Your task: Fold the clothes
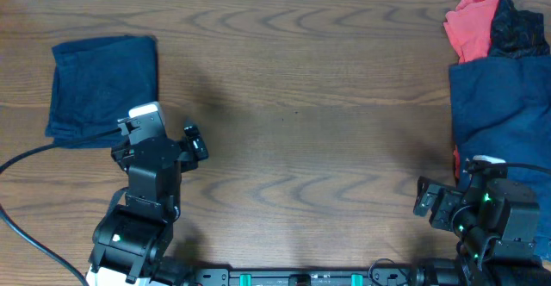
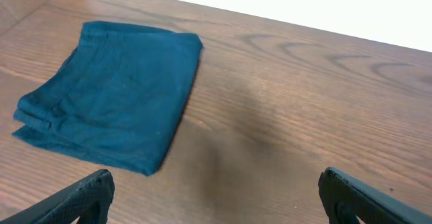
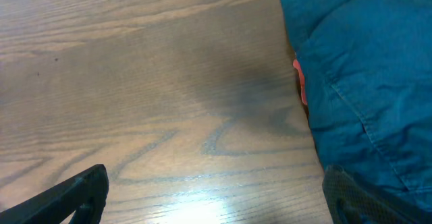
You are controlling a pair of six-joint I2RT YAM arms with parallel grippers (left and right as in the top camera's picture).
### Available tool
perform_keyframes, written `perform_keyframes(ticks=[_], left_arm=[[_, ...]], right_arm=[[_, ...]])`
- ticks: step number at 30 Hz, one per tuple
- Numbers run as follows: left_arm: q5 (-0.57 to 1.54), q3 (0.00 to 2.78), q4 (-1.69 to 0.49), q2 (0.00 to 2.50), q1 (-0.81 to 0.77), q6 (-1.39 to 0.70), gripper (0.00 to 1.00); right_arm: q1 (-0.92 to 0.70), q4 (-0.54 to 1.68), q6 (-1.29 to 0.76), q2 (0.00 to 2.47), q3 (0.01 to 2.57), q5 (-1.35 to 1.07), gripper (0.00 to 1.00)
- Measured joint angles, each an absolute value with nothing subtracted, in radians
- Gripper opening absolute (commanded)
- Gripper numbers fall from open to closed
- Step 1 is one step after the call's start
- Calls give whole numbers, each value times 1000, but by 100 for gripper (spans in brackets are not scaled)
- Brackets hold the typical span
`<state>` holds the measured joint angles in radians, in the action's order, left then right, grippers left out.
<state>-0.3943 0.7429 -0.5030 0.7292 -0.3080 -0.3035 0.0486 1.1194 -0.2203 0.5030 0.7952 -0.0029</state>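
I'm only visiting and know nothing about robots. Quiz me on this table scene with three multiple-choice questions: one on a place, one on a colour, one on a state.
1. Where does the folded navy garment lie on the table?
A. On the robot's left side
B. In the middle
C. On top of the right-hand pile

2. What colour is the crumpled piece beside the black piece?
A. Green
B. Coral-red
C. Yellow

3. How is the left gripper?
A. Shut on cloth
B. Open, holding nothing
C. Shut on nothing

Answers: 1 A, it lies alone at the left in the overhead view. 2 B, coral-red cloth shows at the far right corner. 3 B, its fingers stand wide apart over bare wood in the left wrist view.
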Motion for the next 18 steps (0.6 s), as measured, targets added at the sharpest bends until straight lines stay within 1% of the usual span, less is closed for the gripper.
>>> perform_keyframes(ticks=[12,18], left_arm=[[-396,743,-596,730,-308,-315,98],[-396,743,-596,730,-308,-315,98]], right_arm=[[46,1126,-220,486,795,-3,99],[-39,1126,-221,389,795,0,99]])
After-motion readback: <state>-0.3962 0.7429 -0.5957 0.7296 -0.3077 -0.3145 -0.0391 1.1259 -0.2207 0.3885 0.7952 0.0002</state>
